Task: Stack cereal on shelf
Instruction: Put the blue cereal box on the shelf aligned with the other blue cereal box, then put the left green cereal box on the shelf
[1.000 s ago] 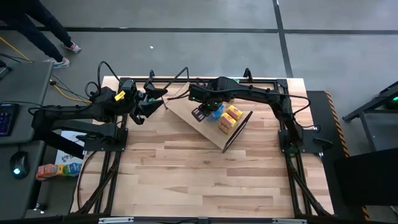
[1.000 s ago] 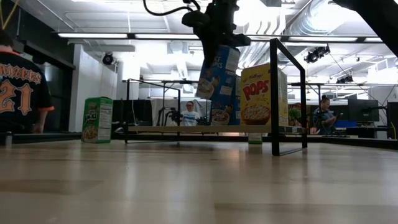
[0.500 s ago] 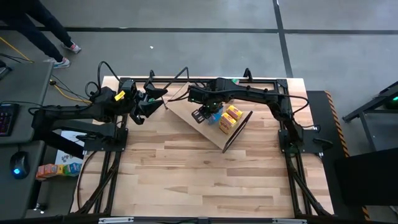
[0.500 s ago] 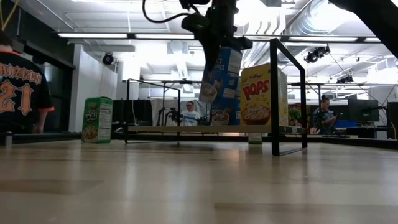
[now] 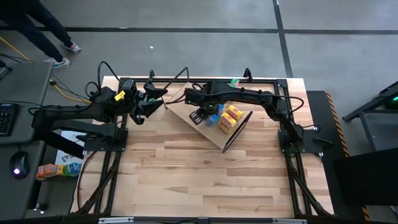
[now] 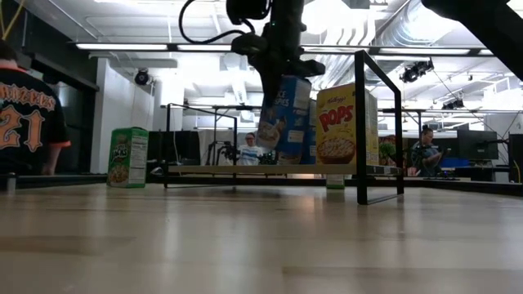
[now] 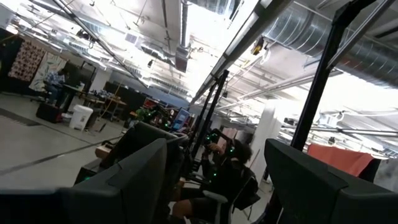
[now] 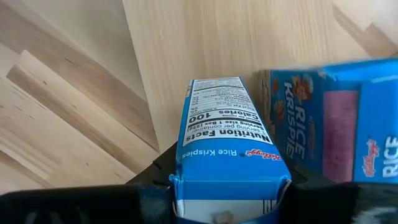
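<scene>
You see the left gripper (image 7: 217,186) with its two dark fingers (image 7: 134,183) spread apart, nothing between them. Beyond the fingers a seated person (image 7: 221,174) shows, under ceiling ducts (image 7: 348,43) and bright lights.

In the low view the second blue cardboard cereal box (image 6: 306,135) stands mostly hidden behind the tilted, held blue cardboard box (image 6: 282,110), while the right wrist view cuts that second box off at the picture's edge.
</scene>
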You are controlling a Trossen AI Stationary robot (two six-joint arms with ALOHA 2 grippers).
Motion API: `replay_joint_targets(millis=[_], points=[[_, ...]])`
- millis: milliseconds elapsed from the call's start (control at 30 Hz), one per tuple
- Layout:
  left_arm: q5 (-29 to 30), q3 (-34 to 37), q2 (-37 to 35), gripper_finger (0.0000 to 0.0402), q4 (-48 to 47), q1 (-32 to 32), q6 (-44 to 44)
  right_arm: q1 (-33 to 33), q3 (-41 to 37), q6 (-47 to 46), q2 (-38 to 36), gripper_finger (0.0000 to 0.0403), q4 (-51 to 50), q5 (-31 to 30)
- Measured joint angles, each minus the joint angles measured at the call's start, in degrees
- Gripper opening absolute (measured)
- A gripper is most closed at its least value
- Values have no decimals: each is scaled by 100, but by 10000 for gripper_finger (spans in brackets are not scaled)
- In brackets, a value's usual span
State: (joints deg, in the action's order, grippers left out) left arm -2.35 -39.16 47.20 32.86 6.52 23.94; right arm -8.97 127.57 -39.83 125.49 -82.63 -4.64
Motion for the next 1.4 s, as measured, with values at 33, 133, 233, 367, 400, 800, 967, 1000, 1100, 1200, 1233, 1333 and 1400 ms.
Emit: replay_joint_targets(millis=[33, 133, 233, 367, 400, 800, 967, 1000, 1100, 1200, 1233, 1333, 1400], points=[[0, 0, 0, 262, 1, 0, -1, 0, 0, 31, 0, 119, 35, -26], [0, 0, 0, 262, 0, 0, 1, 0, 0, 117, 0, 119, 56, 38], [0, 0, 0, 262, 0, 0, 1, 0, 0, 124, 0, 119, 56, 40], [0, 0, 0, 262, 2, 0, -1, 2, 0, 126, 0, 130, 56, -55], [0, 0, 0, 262, 0, 0, 1, 0, 0, 126, 0, 137, 56, -82], [0, 0, 0, 262, 0, 0, 1, 0, 0, 128, -2, 218, 60, -154], [0, 0, 0, 262, 0, 0, -1, -4, 0, 175, -2, 220, 61, -158], [0, 0, 0, 262, 0, 1, -1, -4, 0, 195, -2, 220, 61, -156], [0, 0, 0, 262, 0, 1, -2, -4, 29, 276, -2, 220, 23, -95], [0, 0, 0, 262, 0, 0, -3, -4, 200, 404, -2, 220, -117, -88], [0, 0, 0, 262, -1, 1, -3, -4, 296, 439, -2, 220, -214, -92], [0, 0, 0, 262, -1, 0, -3, -4, 622, 527, -14, 220, -505, -173], [0, 0, 0, 262, -2, 2, -4, 11, 752, 537, -36, 220, -652, -277]])
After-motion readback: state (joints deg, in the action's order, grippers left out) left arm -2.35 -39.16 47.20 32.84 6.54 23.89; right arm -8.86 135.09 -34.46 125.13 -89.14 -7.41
